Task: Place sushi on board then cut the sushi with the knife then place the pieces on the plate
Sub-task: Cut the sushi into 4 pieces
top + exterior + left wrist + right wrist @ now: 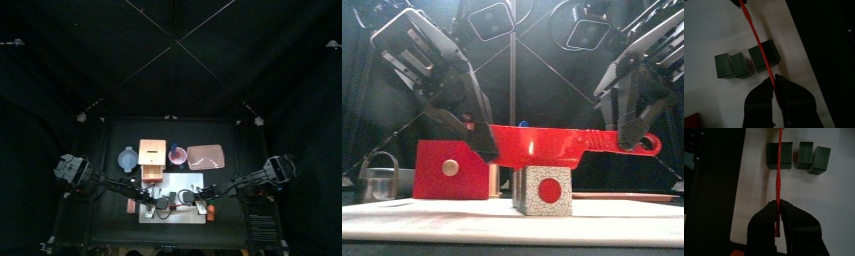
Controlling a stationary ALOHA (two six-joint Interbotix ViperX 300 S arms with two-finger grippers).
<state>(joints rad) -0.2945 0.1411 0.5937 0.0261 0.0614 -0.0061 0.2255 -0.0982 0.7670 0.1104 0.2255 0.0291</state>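
A red toy knife [543, 145] hangs level over the white cutting board [714, 30], held at both ends. My left gripper [774, 80] is shut on its blade end and my right gripper [779, 203] is shut on its handle [629, 140]. Three dark green sushi blocks lie on the board. The knife [779, 173] runs across the end block [771, 154], which sits a little apart from the other two [812, 156]. In the front view the blade's lower edge meets the top of the nearest block [543, 190], whose end is white with a red centre.
Behind the board stand the wooden box with its red drawer front [452, 170], a blue-grey bowl [128, 157], a red cup [178, 155] and the pink tray [207, 157]. A metal cutter [380, 180] sits at the far left.
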